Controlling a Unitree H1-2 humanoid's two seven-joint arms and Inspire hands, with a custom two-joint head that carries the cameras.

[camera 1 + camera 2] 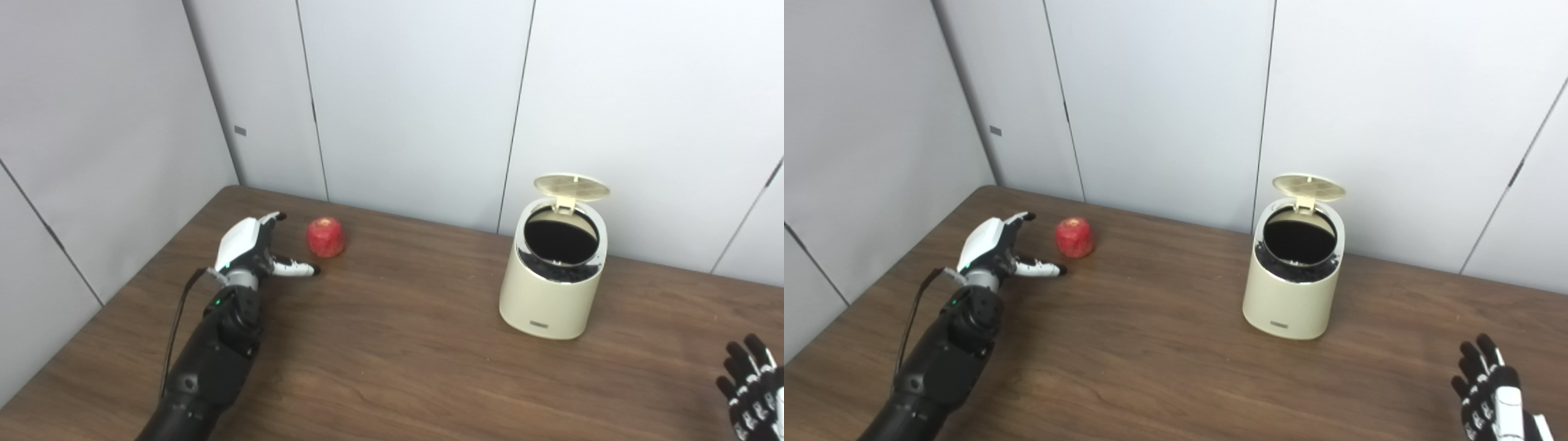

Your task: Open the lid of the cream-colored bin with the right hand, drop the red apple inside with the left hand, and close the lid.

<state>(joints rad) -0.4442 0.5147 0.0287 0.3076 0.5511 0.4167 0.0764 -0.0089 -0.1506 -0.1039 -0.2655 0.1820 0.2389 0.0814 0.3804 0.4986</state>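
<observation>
Now, with the cream-colored bin (554,278) at centre-right and its lid (571,187) already up, the left hand (251,248) (spread, empty) sits just left of the red apple (326,237) at far left and must close around it, while the right hand (1488,386) waits open, near right.

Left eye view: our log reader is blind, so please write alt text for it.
A left hand, open, reaches beside a red apple on a wooden table. To the right stands a cream-colored bin with its lid raised; the right hand waits open at the lower right corner.

No legible text or labels.
</observation>
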